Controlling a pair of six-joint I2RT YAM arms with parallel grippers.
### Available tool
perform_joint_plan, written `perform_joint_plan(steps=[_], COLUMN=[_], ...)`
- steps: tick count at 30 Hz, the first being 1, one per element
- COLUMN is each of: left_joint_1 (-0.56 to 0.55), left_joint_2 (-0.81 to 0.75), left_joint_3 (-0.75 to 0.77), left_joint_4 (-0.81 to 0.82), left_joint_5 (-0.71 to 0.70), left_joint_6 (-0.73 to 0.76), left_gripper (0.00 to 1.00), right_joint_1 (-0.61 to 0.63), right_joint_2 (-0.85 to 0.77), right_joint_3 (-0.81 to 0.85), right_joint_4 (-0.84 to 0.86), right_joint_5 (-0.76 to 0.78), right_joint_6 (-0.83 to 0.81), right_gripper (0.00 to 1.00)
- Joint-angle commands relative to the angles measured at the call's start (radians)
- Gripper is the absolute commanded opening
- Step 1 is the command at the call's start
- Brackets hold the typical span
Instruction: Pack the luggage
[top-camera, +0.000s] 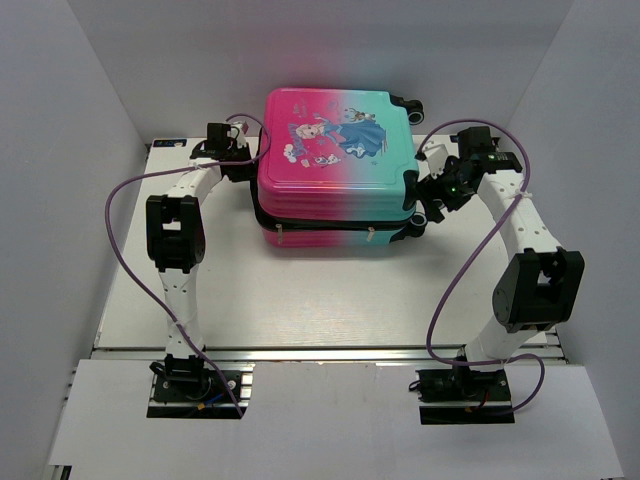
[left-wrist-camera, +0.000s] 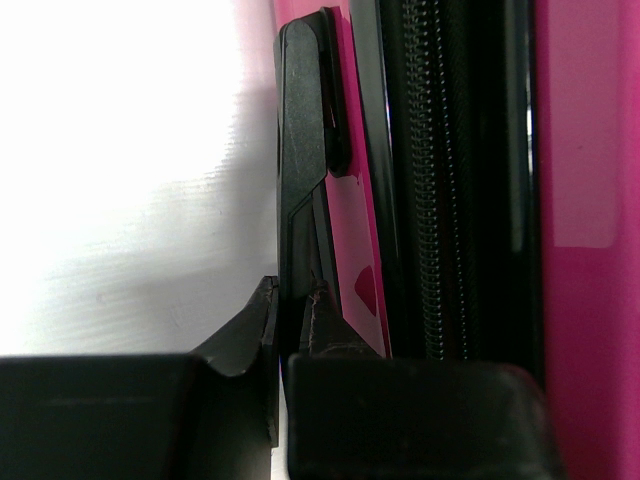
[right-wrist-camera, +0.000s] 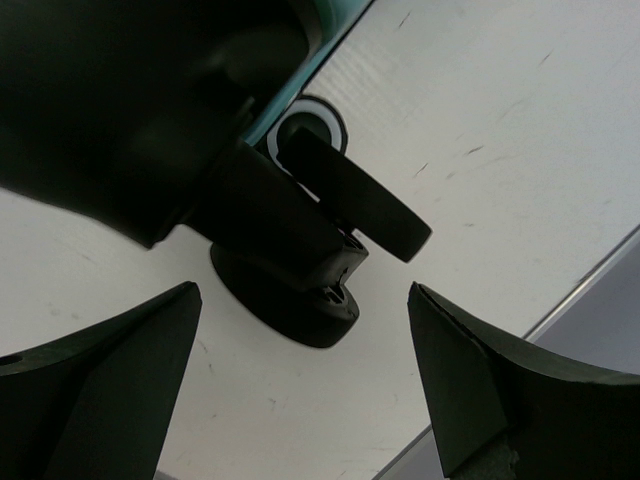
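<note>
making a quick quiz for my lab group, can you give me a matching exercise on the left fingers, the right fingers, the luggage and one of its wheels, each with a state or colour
Column one
1. left fingers
2. right fingers
3. luggage
4. wheel

Column two
a. pink and teal, lying flat and closed
b. pinched on a black strip on the pink side
c. black, by the teal corner
d. spread wide, holding nothing

Pairs: 1-b, 2-d, 3-a, 4-c
</note>
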Motion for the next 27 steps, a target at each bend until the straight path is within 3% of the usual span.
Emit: perform_joint_plan(steps=[1,9,13,15,16,17,18,19,27], left_joint_1=[0.029,0.029,0.029,0.029,0.029,0.029,0.029,0.019,0.009], left_joint_2=[0.069,0.058,0.052,0.052,0.054,0.052,0.054,0.052,0.023], left_joint_3=[0.010,-0.013,-0.013,-0.008,-0.004,-0.001,-0.001,-0.001,-0.102], left_joint_4=[-0.072,-0.055,-0.055,-0.057,-0.055,-0.055,-0.055,-0.055,0.006], left_joint_5=[-0.015,0.011,0.013,0.013,0.016,0.020,0.023,0.025,0.062], left_joint_6=[0.072,0.064,0.062,0.061,0.059,0.059,0.056,0.055,0.018], left_gripper=[0.00,0.00,0.00,0.00,0.00,0.00,0.00,0.00,0.00], right_joint_1=[-0.006,0.000,0.006,0.008,0.009,0.009,0.012,0.015,0.092], right_joint_2=[0.028,-0.044,-0.047,-0.015,-0.007,-0.003,-0.001,-0.006,-0.196], right_joint_3=[0.014,-0.110,-0.146,-0.098,-0.074,-0.051,0.002,0.030,0.043], right_joint_4=[-0.059,0.315,0.357,0.326,0.313,0.299,0.288,0.267,0.426], right_joint_5=[0.043,-0.091,-0.156,-0.167,-0.161,-0.155,-0.148,-0.141,-0.069], right_joint_6=[0.002,0.105,0.075,0.084,0.092,0.098,0.104,0.108,0.107], right_gripper=[0.89,0.89,0.88,0.62,0.45,0.16,0.05,0.00,0.00])
